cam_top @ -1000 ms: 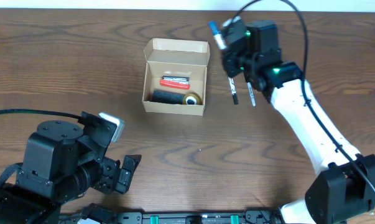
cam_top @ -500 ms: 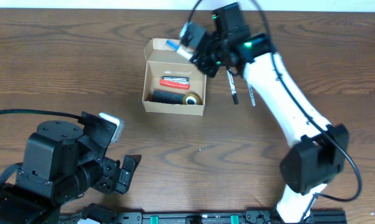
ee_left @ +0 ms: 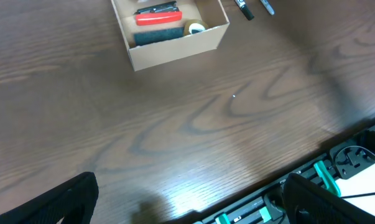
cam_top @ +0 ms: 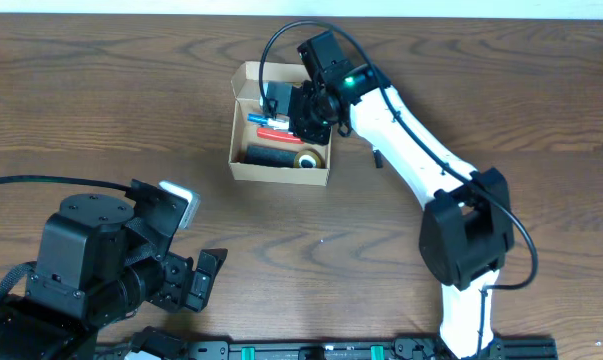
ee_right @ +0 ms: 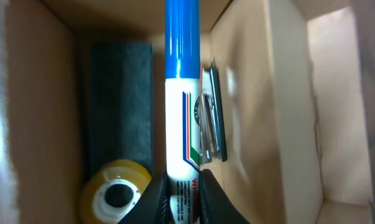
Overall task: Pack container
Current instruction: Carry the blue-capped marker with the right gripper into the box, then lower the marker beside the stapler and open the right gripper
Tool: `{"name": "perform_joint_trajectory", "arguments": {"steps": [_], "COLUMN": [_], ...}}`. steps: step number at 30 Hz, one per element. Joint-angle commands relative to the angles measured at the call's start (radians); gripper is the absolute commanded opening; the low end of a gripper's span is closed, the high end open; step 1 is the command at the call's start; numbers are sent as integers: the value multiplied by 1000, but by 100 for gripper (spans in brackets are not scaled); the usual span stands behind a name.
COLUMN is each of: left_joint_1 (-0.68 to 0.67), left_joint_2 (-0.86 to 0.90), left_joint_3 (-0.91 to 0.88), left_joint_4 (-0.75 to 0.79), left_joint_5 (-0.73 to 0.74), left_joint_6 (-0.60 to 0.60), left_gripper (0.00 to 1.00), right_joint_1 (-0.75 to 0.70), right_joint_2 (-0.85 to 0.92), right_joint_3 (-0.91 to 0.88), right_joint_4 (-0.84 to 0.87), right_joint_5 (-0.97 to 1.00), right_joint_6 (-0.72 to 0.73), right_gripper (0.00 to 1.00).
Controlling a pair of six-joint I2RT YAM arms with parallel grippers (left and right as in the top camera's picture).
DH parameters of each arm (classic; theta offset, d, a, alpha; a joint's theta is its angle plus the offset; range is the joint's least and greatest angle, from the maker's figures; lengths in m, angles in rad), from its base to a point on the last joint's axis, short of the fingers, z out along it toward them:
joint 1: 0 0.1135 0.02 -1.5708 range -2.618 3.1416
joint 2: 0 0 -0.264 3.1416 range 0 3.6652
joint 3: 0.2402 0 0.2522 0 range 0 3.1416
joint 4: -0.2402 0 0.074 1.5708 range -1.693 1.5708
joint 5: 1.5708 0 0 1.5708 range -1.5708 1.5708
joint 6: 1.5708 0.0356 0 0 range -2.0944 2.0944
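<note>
From the overhead camera I have the container (cam_top: 279, 173) toward 12 o'clock on the table (cam_top: 101, 120), lid flap thrown back on the far side, box open upward. My right gripper (cam_top: 286, 110) is reached over the open box, and the wrist view shows its fingertips (ee_right: 151, 194) pinching the lower barrel of a blue-capped marker (ee_right: 181, 112), which is held roughly level across the box. Inside I see a dark block (ee_right: 119, 106) on the 9 o'clock side of the marker, a yellow tape roll (ee_right: 115, 196) next to it, and a red tool (cam_top: 273, 128) lying beside the marker. Two pens (ee_left: 243, 9) lie on the wood at 3 o'clock from the box. My left gripper (ee_left: 190, 186) sits near 7 o'clock, well apart from the box, fingers spread wide with nothing between them.
</note>
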Motion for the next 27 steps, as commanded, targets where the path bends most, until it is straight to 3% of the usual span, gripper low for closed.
{"name": "perform_joint_trajectory", "arguments": {"steps": [1,15,27], "left_joint_1": [1,1,1], "left_joint_2": [2,2,2], "left_joint_3": [-5,-5,-5], "left_joint_4": [-3,-3,-3], "left_joint_5": [12,12,12], "left_joint_6": [4,4,4], "left_gripper": [95,95,95], "right_joint_1": [19,19,19], "right_joint_2": [40,90,90], "right_joint_3": [27,27,27], "right_joint_4": [0,51,101], "right_joint_5": [48,83,87], "right_joint_6": [-76,-185,-188], "right_gripper": [1,1,1]}}
